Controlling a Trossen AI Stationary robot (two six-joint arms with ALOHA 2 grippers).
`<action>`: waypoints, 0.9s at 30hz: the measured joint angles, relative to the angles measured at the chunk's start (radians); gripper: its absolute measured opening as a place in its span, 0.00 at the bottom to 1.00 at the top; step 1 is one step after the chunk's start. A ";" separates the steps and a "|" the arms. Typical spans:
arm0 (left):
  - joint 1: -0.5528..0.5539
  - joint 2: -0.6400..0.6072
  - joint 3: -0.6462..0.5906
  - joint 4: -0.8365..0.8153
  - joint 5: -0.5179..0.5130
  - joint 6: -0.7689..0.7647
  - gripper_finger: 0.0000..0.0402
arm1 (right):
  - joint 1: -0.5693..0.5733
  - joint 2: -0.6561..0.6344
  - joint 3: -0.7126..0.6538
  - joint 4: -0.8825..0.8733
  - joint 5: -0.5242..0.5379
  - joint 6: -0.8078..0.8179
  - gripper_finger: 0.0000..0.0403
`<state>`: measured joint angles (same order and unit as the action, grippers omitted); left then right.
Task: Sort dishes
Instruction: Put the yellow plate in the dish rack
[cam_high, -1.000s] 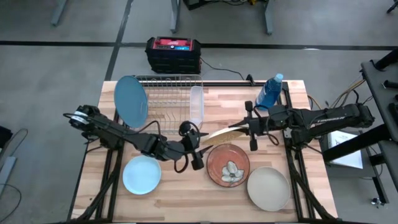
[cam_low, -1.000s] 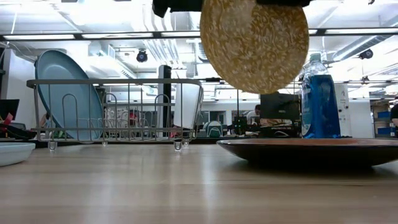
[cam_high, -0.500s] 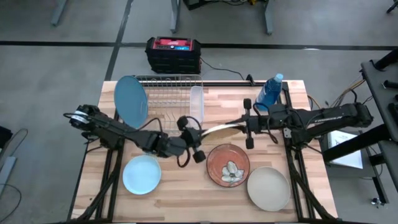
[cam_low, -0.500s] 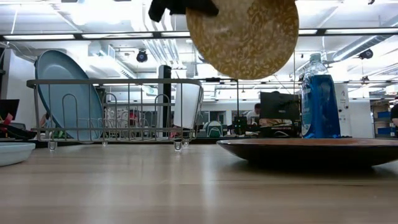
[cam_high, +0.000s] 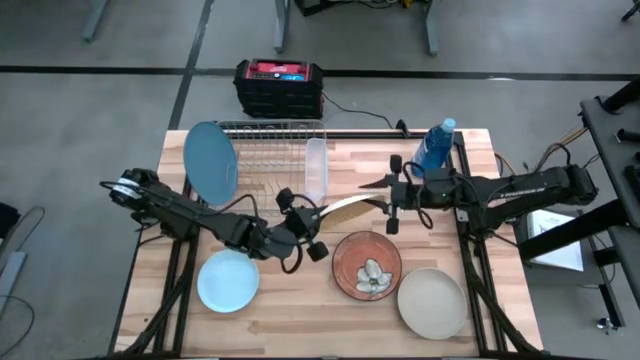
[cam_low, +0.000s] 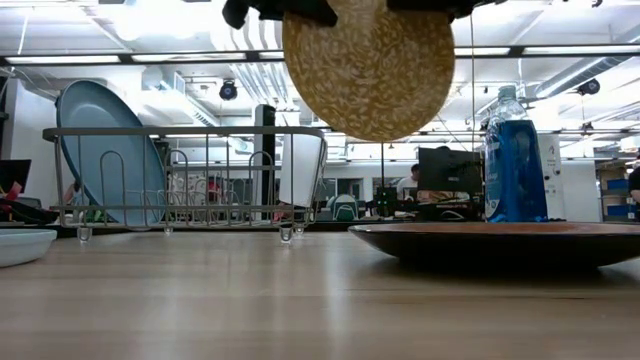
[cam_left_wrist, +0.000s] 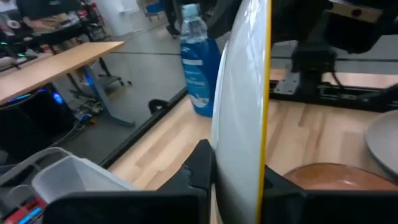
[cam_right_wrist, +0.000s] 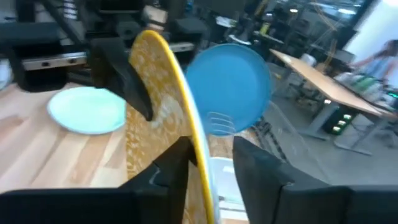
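The gold speckled plate (cam_high: 342, 208) stands on edge in the air above the table's middle, its speckled face (cam_low: 368, 68) toward the near edge. My left gripper (cam_high: 312, 218) is shut on its left rim. My right gripper (cam_right_wrist: 211, 152) stands open at its right rim, one finger on each side. The large mid-blue plate (cam_high: 209, 160) leans upright in the dish rack (cam_high: 272, 150). A small pale blue plate (cam_high: 228, 281), a reddish-brown plate (cam_high: 367, 266) and a beige-grey plate (cam_high: 432, 303) lie flat near the front. My left gripper pinches the gold plate's rim (cam_left_wrist: 249, 163) between its two fingers, one finger (cam_left_wrist: 200, 167) on the white underside and one on the speckled face. It comes about level from the table's left. The plate stands on edge, clear of the table. My right gripper: one finger (cam_right_wrist: 176, 163) lies close to the speckled face; whether it touches, I cannot tell.
A clear plastic cup (cam_high: 316, 170) stands in the rack's right end. A blue bottle (cam_high: 432, 148) is at the far right corner, just behind my right arm. A black and red box (cam_high: 278, 86) sits on the floor beyond the table.
My left gripper has moved toward the far edge and up to the gold plate's left rim and taken hold. The plate has shifted toward the table's left, still on edge and clear of the table. My right gripper has followed it leftward.
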<state>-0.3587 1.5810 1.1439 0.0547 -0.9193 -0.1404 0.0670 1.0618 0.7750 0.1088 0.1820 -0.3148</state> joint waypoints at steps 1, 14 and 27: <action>-0.003 -0.003 0.000 -0.004 -0.015 0.005 0.04 | -0.001 -0.007 0.000 0.000 0.010 0.002 0.31; -0.058 -0.093 0.000 -0.101 -0.242 0.032 0.03 | -0.004 -0.104 0.000 -0.088 0.160 0.090 0.57; -0.148 -0.232 0.001 -0.192 -0.647 0.091 0.03 | -0.003 -0.189 -0.002 -0.290 0.243 0.281 0.57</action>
<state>-0.5068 1.3488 1.1447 -0.1370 -1.5661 -0.0495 0.0643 0.8732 0.7727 -0.1812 0.4248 -0.0336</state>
